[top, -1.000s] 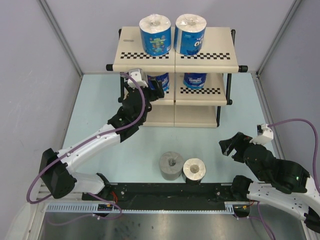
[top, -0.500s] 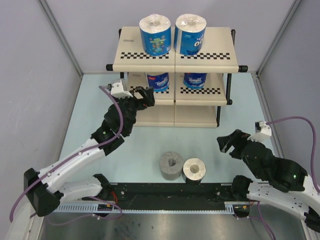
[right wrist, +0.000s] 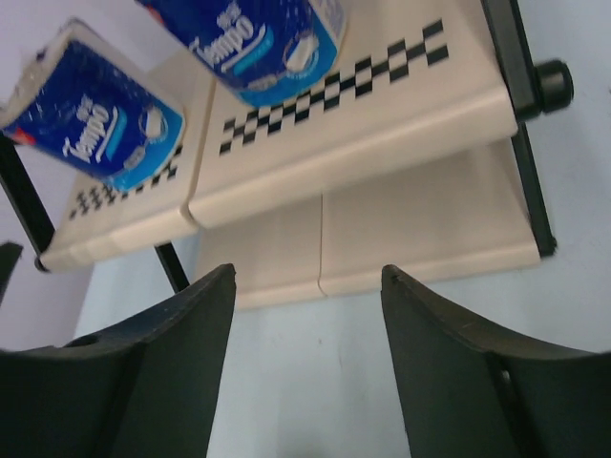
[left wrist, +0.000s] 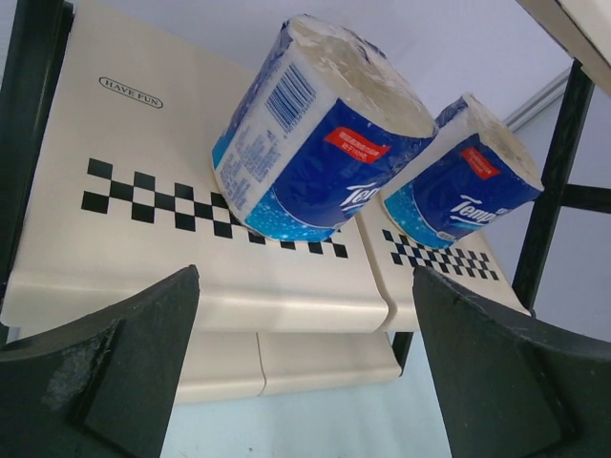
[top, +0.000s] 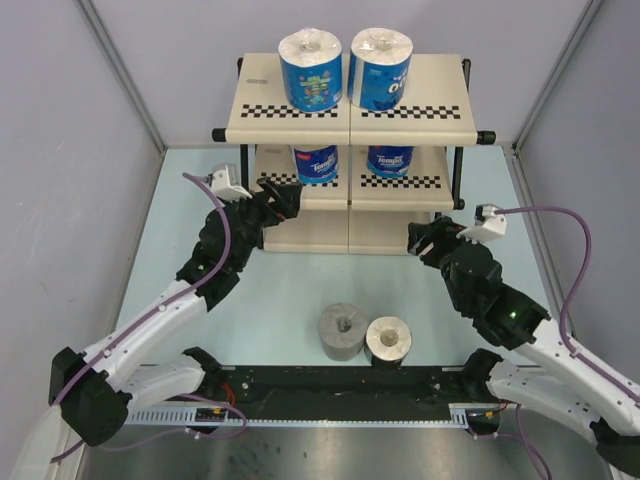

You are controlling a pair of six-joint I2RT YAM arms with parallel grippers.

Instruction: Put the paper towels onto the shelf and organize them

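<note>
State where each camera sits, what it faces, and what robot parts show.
Top external: above and behind both arms, looking down on shelf, left gripper, right gripper.
Left wrist: low at the shelf's front left, facing its middle tier; left fingers open at bottom.
Right wrist: low at front right, same tier; right fingers open at bottom.
Shared: both wrist views show the two blue-wrapped rolls there.

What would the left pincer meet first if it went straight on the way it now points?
Most likely the front lip of the middle shelf board, just below the nearer blue-wrapped roll. The left pincer, open, aims there, though depth is hard to judge.
</note>
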